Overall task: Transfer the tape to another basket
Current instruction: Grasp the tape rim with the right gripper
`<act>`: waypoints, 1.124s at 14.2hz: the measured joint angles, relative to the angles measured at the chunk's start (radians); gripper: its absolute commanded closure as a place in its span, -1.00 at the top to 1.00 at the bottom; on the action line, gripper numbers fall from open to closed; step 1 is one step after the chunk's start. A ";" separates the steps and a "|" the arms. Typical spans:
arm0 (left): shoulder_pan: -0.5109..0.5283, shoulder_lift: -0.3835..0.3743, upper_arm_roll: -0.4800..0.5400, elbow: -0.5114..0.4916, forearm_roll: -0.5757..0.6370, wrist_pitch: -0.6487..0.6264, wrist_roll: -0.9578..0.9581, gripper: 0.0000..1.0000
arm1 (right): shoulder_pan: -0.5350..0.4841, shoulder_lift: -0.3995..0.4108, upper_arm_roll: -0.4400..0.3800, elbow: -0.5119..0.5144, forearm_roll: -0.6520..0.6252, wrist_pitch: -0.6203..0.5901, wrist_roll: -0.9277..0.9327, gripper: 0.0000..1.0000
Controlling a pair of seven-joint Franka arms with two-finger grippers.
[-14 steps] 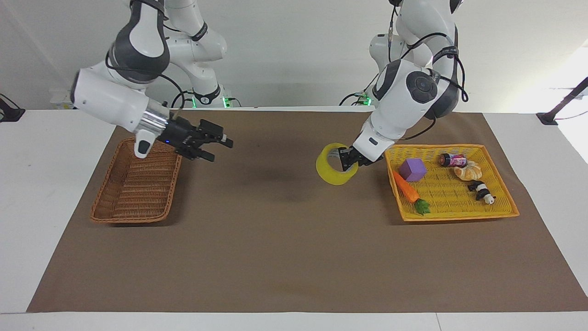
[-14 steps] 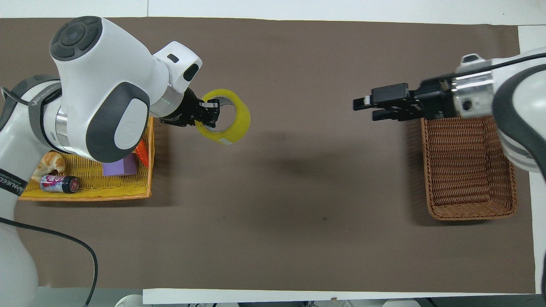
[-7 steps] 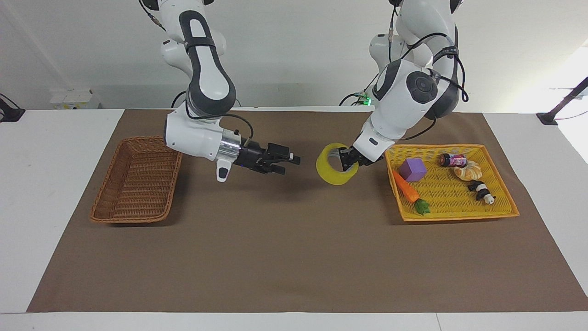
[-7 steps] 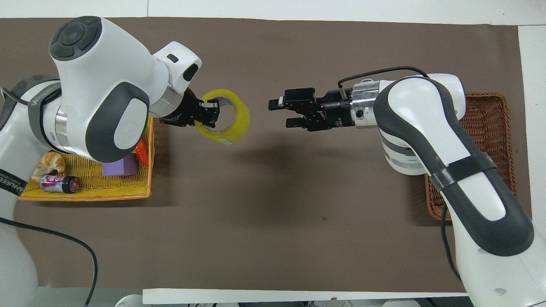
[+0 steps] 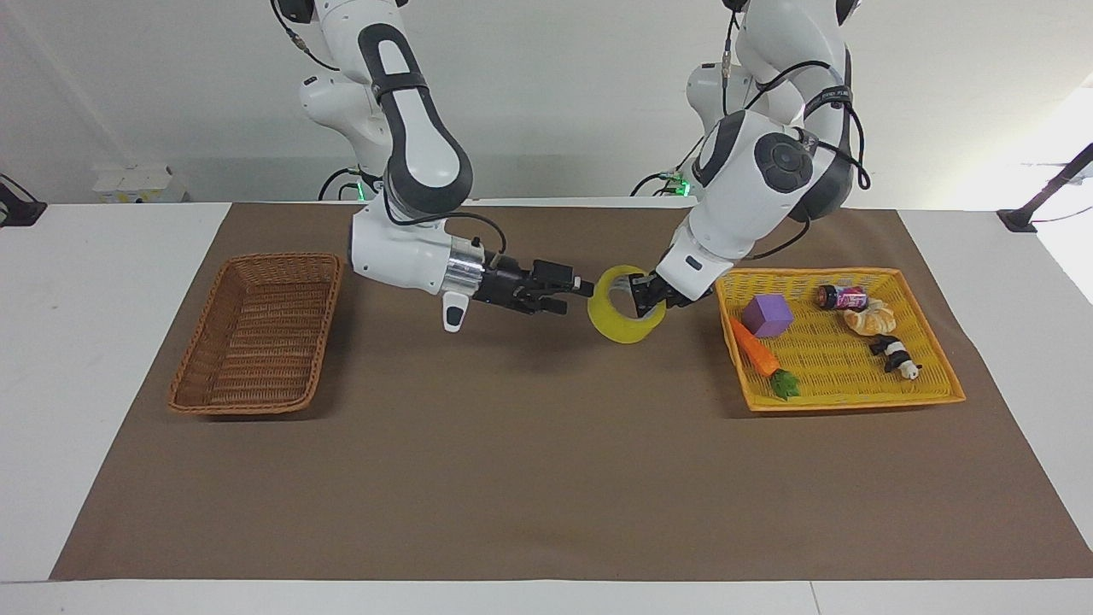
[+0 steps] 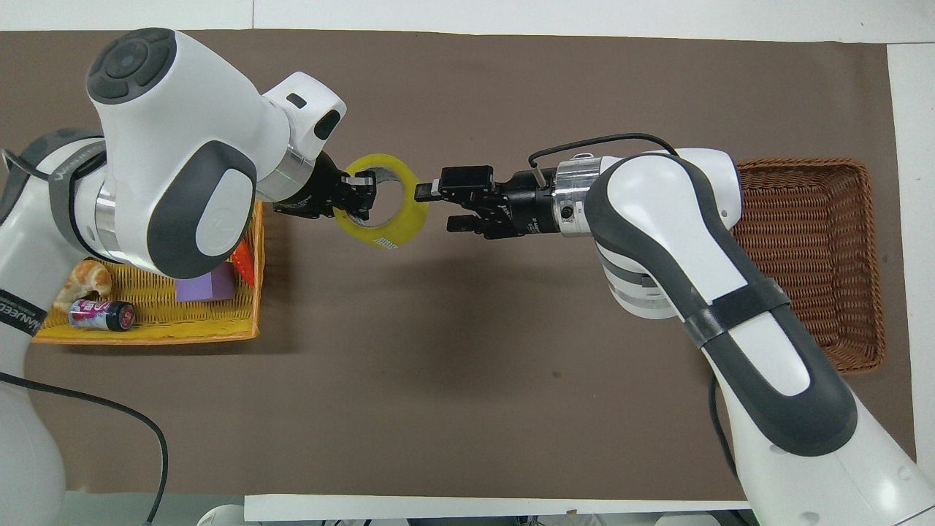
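The tape [image 5: 626, 318] is held above the brown mat [image 5: 546, 478], clamped at its 3 o'clock rim in the facing view by the left gripper [image 5: 646, 301], just beside the yellow basket [image 5: 935, 342]. At its 9 o'clock side the right gripper [image 5: 570, 295] is seen with fingers spread apart, one tip at the roll's rim. The wicker basket [image 5: 184, 389] is seen at the right arm's end of the table, well apart from the roll

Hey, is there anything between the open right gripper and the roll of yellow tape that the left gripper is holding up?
Nothing visible. The right gripper, open, is level with the translucent yellow tape roll, which the left gripper holds by the rim over bare brown mat.
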 measured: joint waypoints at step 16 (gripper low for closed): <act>-0.001 0.003 0.000 -0.009 0.000 -0.005 -0.003 -0.96 | 0.056 0.000 -0.001 0.017 0.000 0.076 -0.005 -0.84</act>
